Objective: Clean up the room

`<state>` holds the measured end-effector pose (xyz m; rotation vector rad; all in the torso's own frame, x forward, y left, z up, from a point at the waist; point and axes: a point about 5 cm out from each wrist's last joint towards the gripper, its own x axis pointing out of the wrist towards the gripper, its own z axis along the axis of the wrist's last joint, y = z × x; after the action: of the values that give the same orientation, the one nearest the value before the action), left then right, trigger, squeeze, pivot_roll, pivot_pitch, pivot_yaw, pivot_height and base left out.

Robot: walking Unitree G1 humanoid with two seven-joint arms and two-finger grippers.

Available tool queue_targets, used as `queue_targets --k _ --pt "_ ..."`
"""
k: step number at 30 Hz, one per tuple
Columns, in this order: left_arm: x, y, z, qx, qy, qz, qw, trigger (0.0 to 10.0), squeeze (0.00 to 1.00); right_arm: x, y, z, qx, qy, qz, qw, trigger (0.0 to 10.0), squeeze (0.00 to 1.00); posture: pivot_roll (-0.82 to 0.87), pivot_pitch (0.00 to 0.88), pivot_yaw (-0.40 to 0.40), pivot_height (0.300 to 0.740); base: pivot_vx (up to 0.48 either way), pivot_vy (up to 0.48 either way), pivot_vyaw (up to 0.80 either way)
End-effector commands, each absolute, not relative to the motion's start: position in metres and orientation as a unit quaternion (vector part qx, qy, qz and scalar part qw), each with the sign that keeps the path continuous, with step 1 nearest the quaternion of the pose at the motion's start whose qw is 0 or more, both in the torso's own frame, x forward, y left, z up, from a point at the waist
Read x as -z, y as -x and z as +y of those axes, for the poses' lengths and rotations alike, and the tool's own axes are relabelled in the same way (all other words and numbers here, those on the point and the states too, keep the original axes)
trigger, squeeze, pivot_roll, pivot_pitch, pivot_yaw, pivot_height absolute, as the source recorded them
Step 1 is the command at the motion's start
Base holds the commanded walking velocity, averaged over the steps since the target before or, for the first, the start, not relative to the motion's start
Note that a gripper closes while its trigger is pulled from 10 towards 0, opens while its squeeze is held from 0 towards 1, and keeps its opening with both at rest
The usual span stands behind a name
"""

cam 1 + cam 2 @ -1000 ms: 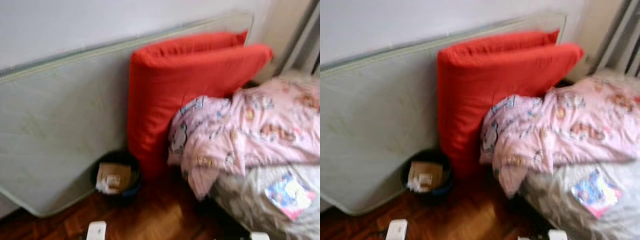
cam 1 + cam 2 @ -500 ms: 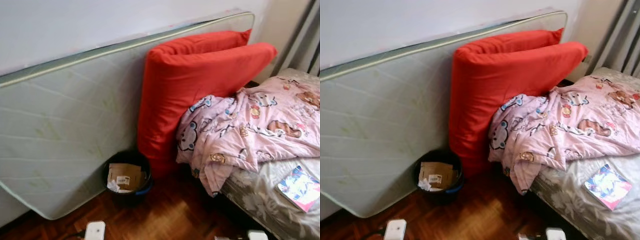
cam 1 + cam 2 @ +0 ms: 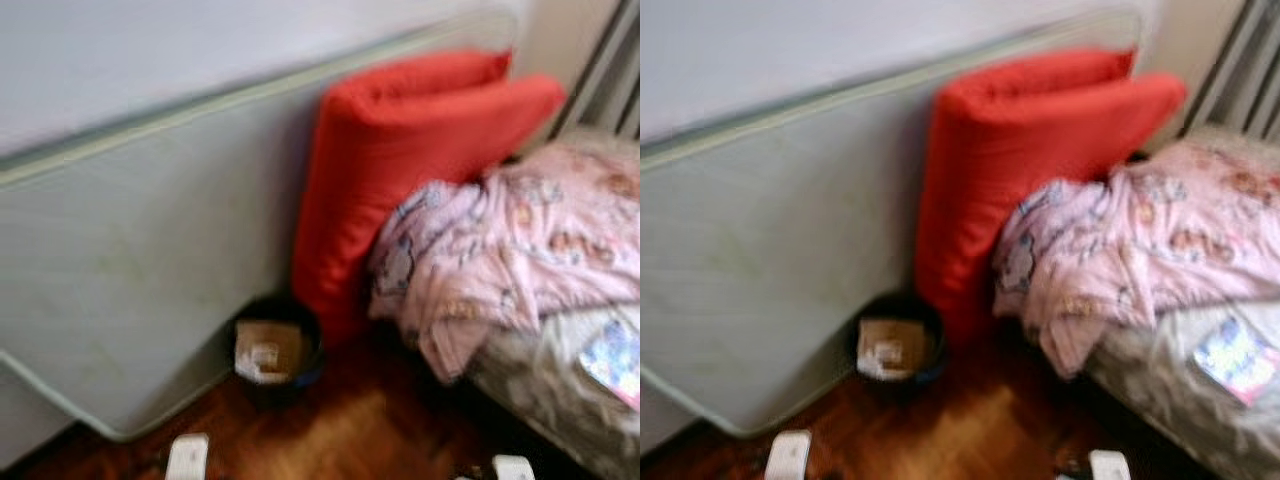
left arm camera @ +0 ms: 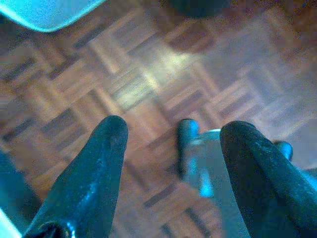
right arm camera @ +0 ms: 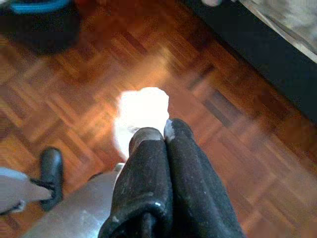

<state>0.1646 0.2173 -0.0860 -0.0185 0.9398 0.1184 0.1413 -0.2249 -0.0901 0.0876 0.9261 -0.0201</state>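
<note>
Both arms hung idle over the parquet floor, the left tool with its fingers spread and empty, the right tool pinched shut on a crumpled white paper or tissue, which suggests the robot was on the move and had already picked up a piece of litter. The head views, blurred, showed the mess: a pink blanket bunched on the bed, a booklet lying beside it, a red cushion propped against a mattress leaning on the wall, and a dark bin holding cardboard at its foot. The wrist views instead showed the floor under the tools, with the bin's blue rim at the edge of the right one.
</note>
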Motion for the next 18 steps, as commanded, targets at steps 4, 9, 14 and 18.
queue_targets --k 4,9,14,18 --pt "0.0880 -0.1642 0.2092 -0.047 0.013 0.457 0.888 10.0 0.00 0.0915 -0.1329 -0.2323 0.018 -0.038 0.457 0.888 10.0 0.00 0.03 0.000 -0.017 0.740 0.000 0.327 0.00" --pt "0.0877 -0.1647 0.2094 -0.047 0.012 0.456 0.888 10.0 0.00 0.0915 -0.1334 -0.2320 0.017 -0.039 0.457 0.888 10.0 0.00 0.04 0.000 -0.016 0.740 0.000 0.327 0.00" --pt "0.0876 -0.1650 0.2096 -0.047 0.012 0.456 0.889 10.0 0.00 0.0914 -0.1338 -0.2317 0.017 -0.039 0.457 0.888 10.0 0.00 0.04 0.000 -0.016 0.740 0.000 0.328 0.00" --pt "0.0872 -0.1656 0.2097 -0.047 0.009 0.453 0.890 10.0 0.00 0.0914 -0.1339 -0.2316 0.016 -0.038 0.457 0.888 10.0 0.00 0.04 0.000 -0.016 0.740 0.000 0.081 0.00"
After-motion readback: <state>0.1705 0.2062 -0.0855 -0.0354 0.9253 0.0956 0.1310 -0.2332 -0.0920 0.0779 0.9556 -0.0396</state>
